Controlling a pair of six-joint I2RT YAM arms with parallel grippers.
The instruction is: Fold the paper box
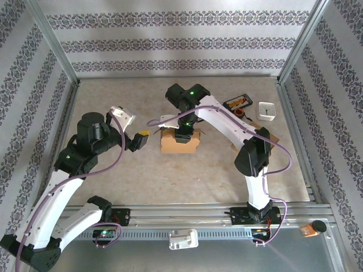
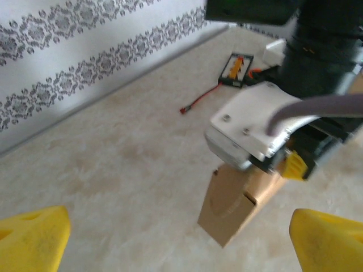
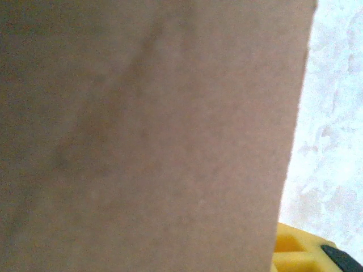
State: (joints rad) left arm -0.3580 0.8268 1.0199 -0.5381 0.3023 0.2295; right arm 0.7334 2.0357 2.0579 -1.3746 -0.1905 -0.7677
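Note:
The brown paper box [image 1: 170,143] stands near the middle of the table; in the left wrist view the paper box [image 2: 232,204] shows a slot and a curved crease on its near face. My right gripper [image 1: 184,137] comes down onto its top and is opening. In the right wrist view the box's cardboard [image 3: 153,130] lies across the jaws, with one yellow finger [image 3: 295,252] at its edge. My left gripper [image 1: 143,139] hovers just left of the box, apart from it. Its yellow fingers [image 2: 34,238] stand wide open with nothing between them.
A black and orange device [image 1: 238,103] and a white square object [image 1: 266,110] lie at the back right. A thin red-tipped cable [image 2: 195,103] runs from the device. A flat cardboard piece [image 1: 271,139] lies under the right arm. Patterned walls close three sides.

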